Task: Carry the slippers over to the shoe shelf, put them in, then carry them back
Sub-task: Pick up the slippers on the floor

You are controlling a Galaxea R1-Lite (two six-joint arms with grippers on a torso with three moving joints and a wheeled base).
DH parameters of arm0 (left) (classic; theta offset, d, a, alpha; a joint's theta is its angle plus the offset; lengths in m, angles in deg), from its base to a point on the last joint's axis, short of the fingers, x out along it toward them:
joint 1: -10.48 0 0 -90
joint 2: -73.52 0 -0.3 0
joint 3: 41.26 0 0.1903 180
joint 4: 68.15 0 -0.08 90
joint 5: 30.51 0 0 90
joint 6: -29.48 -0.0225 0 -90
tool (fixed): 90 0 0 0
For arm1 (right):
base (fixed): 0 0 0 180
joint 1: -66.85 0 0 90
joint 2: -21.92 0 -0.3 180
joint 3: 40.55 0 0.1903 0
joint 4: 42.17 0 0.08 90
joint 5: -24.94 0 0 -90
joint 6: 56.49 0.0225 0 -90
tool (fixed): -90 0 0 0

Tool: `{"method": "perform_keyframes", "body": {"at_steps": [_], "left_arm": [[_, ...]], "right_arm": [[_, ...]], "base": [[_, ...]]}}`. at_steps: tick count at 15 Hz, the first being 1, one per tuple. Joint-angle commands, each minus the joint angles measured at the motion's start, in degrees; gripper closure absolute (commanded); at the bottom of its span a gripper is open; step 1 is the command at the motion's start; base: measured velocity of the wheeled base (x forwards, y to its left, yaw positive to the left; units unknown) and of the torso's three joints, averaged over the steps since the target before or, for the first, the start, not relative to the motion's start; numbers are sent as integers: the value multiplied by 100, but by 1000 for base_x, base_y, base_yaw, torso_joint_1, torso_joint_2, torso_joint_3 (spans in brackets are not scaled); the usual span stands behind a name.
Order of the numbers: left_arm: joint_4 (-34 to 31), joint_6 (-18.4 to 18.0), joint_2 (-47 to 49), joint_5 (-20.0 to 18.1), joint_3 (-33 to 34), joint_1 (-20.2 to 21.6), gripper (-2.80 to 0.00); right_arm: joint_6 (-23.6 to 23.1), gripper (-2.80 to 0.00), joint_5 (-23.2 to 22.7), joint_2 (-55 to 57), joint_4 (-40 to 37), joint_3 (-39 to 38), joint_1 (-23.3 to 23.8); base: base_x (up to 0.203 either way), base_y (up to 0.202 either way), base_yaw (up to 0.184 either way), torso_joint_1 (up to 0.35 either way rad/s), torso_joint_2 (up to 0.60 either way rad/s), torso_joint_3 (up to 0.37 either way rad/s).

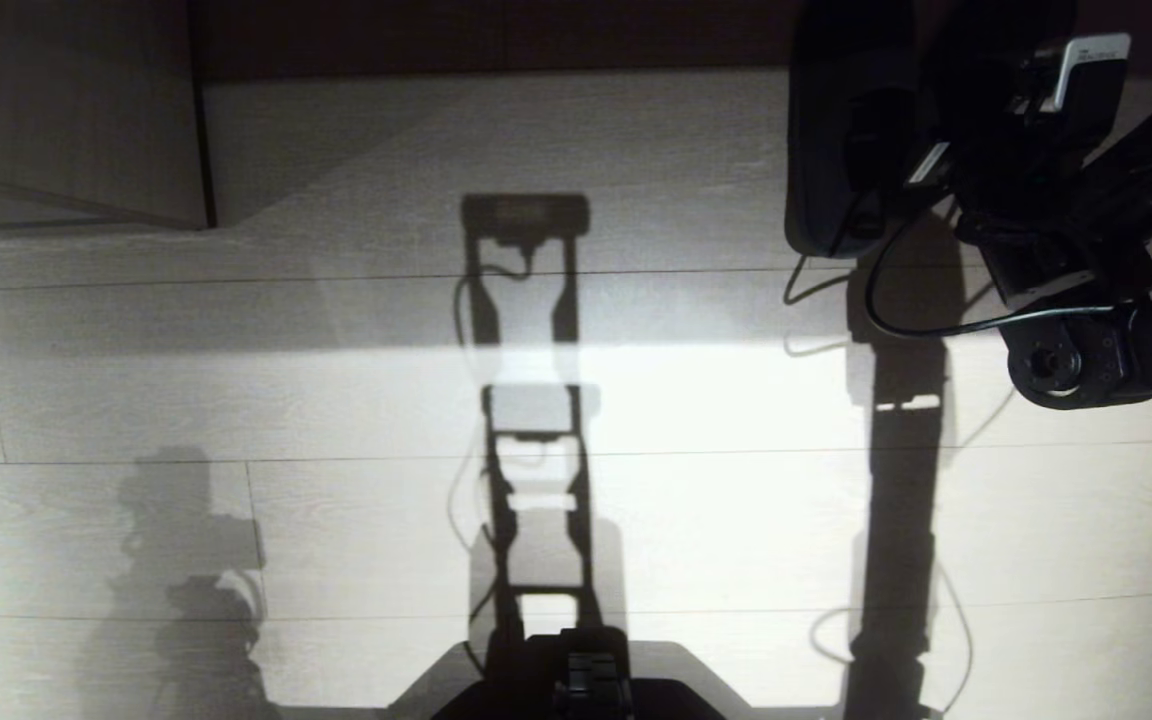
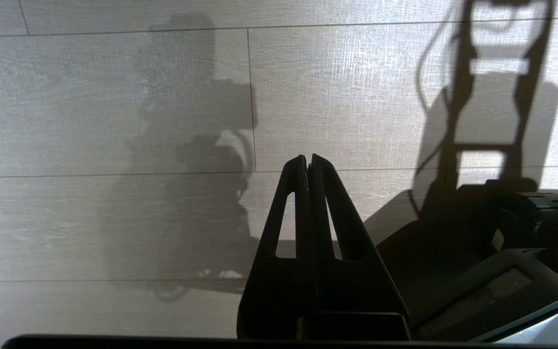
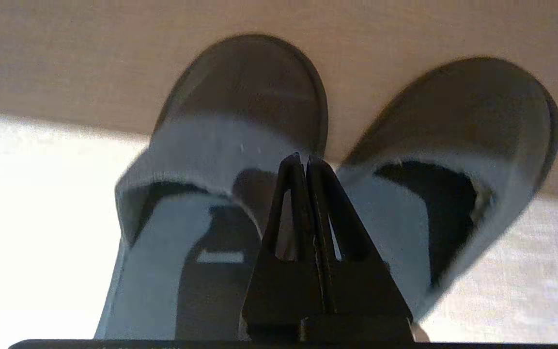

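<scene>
right pincer [image 3: 304, 162] has its tips pressed together, apparently nipping the inner edges where the slippers [image 3: 240, 145] meet, so it looks clamped on the pair. both shoes run lengthwise straight away from it, toes pointing ahead, fanning apart a bit. they're over the floor [image 1: 236, 380] on the robot's right. left pincer [image 2: 308, 162] is parked, closed, holding nothing.
</scene>
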Motion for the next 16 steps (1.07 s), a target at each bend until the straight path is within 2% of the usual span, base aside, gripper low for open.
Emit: {"method": "perform_keyframes", "body": {"at_steps": [1,8,12,16], "left_arm": [[0,5,-2,1,0,1,0],[0,5,-2,10,0,1,0],[0,5,-2,1,0,1,0],[8,5,6,1,0,1,0]], "right_arm": [[1,0,-9,176,-18,188,-3],[-17,0,-9,383,-162,80,-206],[-9,0,-26,-15,-164,-615,-248],[-17,0,-18,-162,-101,-843,-302]], "base": [[0,0,0,0,0,0],[0,0,0,0,0,0],[0,0,0,0,0,0],[0,0,0,0,0,0]]}}
